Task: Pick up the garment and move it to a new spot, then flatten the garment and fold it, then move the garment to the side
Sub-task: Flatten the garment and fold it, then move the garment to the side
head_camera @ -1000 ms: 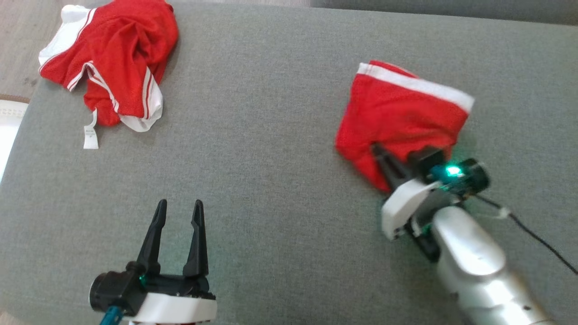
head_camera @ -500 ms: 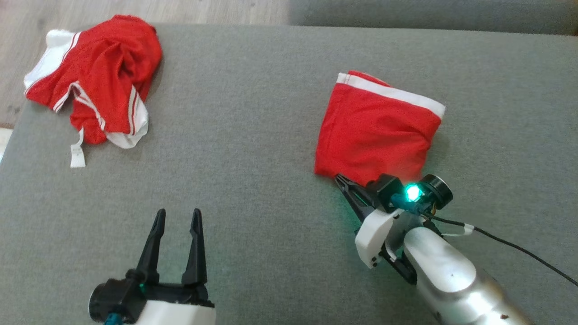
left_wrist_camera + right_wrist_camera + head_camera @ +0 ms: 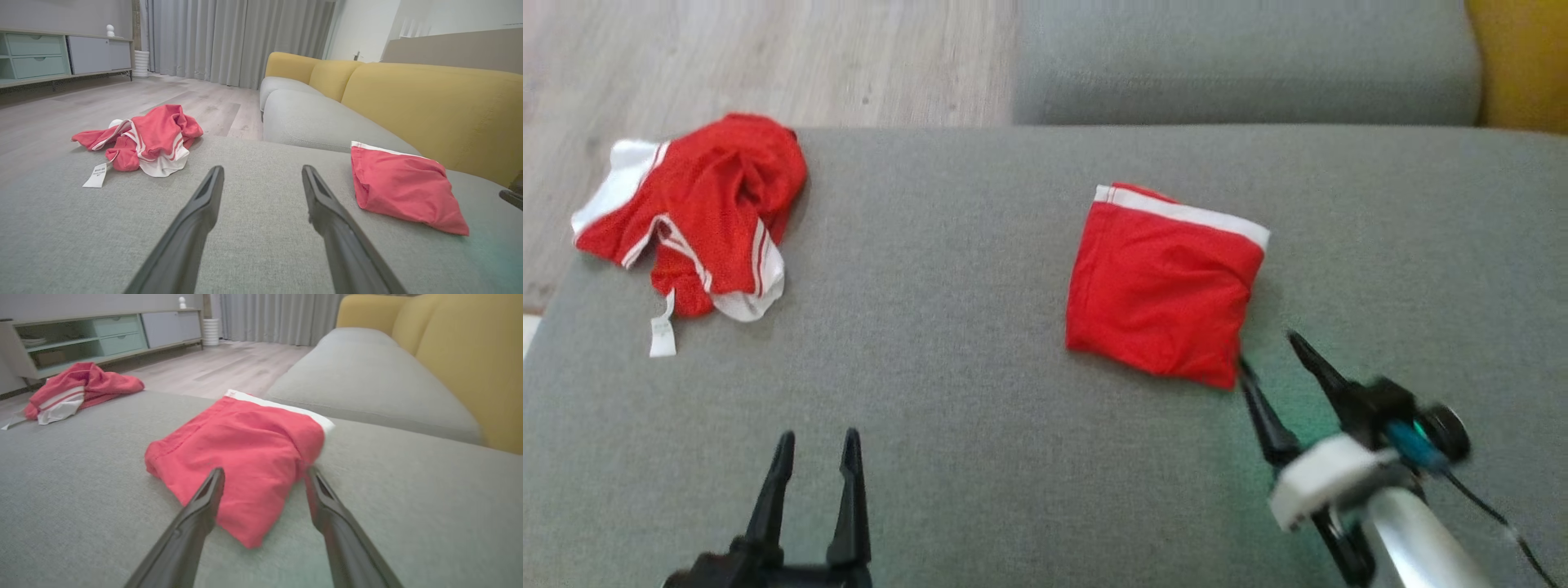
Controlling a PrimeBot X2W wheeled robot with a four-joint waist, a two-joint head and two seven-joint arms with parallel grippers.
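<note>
- R pincer (image 3: 1267,351): a sec ago it was pinched shut on the near edge of the folded shorts (image 3: 1164,286). Now its two fingers are spread wide & it holds nothing.
- It has also pulled back a bit. Its tips sit just beside the shorts' near corner, at approx 5 o'clock from them. Can't tell if one tip touches the cloth, as the pic is blurry there.
- Folded shorts: they lie flat on the grey sofa seat (image 3: 964,343), at approx 2 o'clock from the middle of the head view. The white band is on the far edge. It's a neat pack, no loose bits seen.
- L pincer (image 3: 818,435): wide open, empty, low at 7 o'clock, well apart from the shorts. Same as before.
- Messy red pile (image 3: 698,212) w/ white tag (image 3: 662,337): at 10 o'clock, near the seat's far corner, well apart from both pincers.
- The whole head view has slid too. That's the camera moving, not the clothes.
- What it means, I think: letting go = the shorts are set down at their side spot. Fold & move look done, so the job seems about finished. The arm prob. just needs to back off w/o snagging that corner.
</note>
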